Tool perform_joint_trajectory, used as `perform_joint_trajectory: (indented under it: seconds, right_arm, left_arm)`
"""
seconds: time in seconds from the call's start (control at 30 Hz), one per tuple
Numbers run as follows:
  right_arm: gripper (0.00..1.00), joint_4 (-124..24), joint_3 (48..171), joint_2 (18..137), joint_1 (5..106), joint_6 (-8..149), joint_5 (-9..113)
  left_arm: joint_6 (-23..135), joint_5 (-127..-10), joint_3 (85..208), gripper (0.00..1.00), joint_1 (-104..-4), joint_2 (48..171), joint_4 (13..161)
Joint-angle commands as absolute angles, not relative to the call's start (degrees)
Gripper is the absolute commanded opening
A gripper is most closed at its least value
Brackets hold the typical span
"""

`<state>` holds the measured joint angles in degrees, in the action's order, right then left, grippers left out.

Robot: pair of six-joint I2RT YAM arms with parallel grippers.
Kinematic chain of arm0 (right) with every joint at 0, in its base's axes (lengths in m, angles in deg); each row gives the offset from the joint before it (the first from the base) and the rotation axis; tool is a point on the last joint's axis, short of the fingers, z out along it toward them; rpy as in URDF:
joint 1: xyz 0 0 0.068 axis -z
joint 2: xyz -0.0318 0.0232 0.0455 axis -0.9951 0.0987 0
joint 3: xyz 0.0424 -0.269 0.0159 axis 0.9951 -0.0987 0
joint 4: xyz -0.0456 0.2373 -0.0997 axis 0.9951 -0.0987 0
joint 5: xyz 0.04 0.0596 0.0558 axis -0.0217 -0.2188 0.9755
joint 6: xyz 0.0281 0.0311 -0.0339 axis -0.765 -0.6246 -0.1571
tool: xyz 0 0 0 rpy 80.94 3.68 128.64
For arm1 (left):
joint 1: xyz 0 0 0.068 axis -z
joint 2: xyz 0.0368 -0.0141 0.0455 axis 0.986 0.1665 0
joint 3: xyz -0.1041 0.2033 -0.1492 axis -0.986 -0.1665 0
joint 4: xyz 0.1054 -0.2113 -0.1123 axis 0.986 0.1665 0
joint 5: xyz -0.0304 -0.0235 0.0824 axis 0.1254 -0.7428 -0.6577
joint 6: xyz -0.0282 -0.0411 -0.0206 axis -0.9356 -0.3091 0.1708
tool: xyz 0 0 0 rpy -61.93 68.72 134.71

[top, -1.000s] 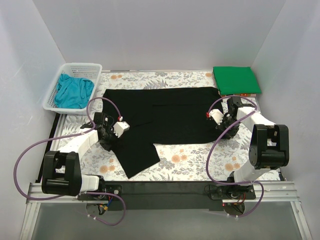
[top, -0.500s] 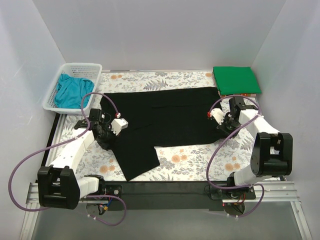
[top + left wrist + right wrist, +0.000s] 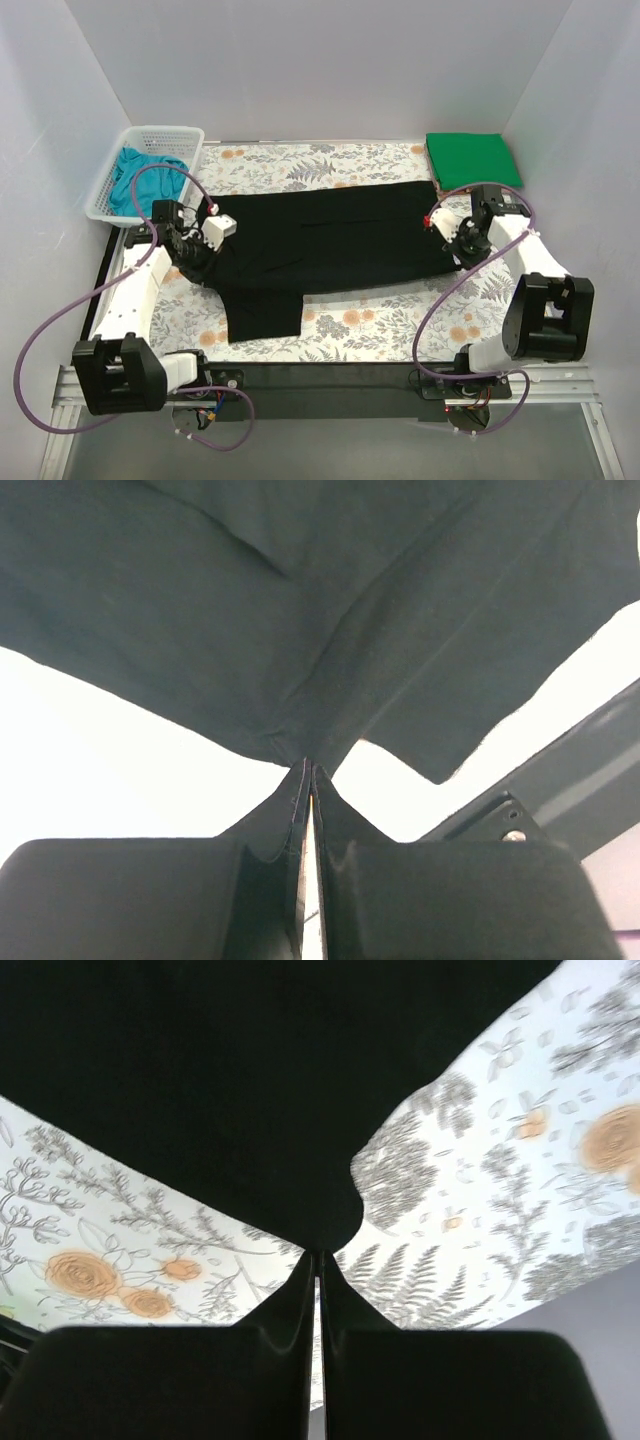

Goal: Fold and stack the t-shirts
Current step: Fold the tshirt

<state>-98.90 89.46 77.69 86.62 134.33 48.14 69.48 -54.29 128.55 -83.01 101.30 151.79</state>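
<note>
The large black t-shirt (image 3: pixel 320 240) lies stretched across the middle of the floral table, one sleeve hanging toward the near edge. My left gripper (image 3: pixel 196 262) is shut on its left edge, and the cloth (image 3: pixel 300 630) fans out from the pinch (image 3: pixel 309 765). My right gripper (image 3: pixel 460 250) is shut on the shirt's right edge (image 3: pixel 330 1210). The bright green t-shirt (image 3: pixel 472 160) lies folded at the back right corner. The teal blue t-shirt (image 3: pixel 140 178) sits crumpled in the basket.
A white plastic mesh basket (image 3: pixel 160 135) stands at the back left corner. White walls close in the table (image 3: pixel 380 320) on three sides. A black rail (image 3: pixel 330 375) and both arm bases run along the near edge.
Both grippers have risen almost straight up, lifting the black t-shirt where they hold it. The hanging sleeve has swung leftward and shortened.
</note>
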Motion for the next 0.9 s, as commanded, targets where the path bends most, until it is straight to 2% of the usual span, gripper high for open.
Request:
perform_joint_trajectory:
  seconds: [0.0,0.53,0.87]
  right_arm:
    - [0.01,-100.9,98.3,82.0,87.1,136.1,49.9]
    - [0.01,-103.3,126.1,105.4,86.9,134.4,50.4]
    - [0.01,-103.3,139.1,118.9,85.5,132.2,49.8]
  left_arm:
    - [69.0,-51.8,133.3,0.0,-84.1,105.5,150.8]
    - [62.3,-49.1,156.6,0.0,-85.4,130.2,143.2]
    - [60.4,-49.7,160.6,0.0,-86.5,140.4,138.2]
